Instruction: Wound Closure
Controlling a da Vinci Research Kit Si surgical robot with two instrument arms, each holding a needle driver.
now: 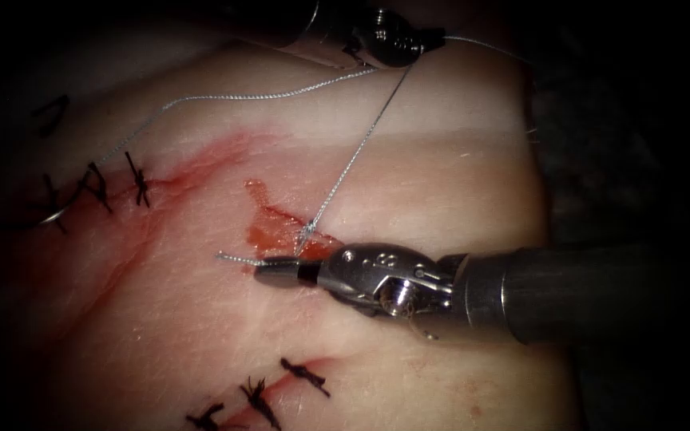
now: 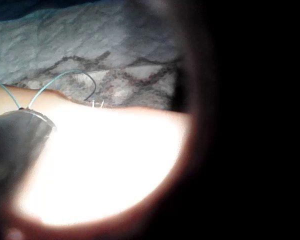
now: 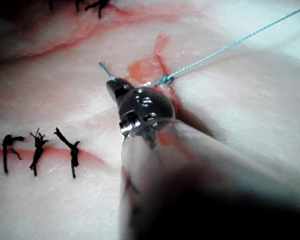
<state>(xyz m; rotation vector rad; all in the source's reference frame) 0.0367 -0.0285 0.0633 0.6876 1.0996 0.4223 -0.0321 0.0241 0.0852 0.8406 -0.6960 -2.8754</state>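
Observation:
My right tool point(image 1: 275, 271) comes in from the right and lies low over the tissue point(image 1: 409, 191). Its jaws are shut on the short free tail of the thread point(image 1: 237, 258) just left of the small cut point(image 1: 281, 227). A knot point(image 1: 309, 234) sits on the cut; the right wrist view shows the same knot point(image 3: 165, 79) beside the right tool point(image 3: 115, 86). From the knot the thread point(image 1: 361, 144) runs taut up to my left tool point(image 1: 429, 38), whose jaws are shut on it. A second strand point(image 1: 225, 97) trails left toward a curved needle point(image 1: 53, 214) lying free among old stitches.
Red fluid point(image 1: 269, 215) stains the cut. Black stitches point(image 1: 101, 187) close an older cut at the far left, and more black stitches point(image 1: 261, 395) sit at the near edge. The tissue's right edge point(image 1: 549, 207) drops into darkness.

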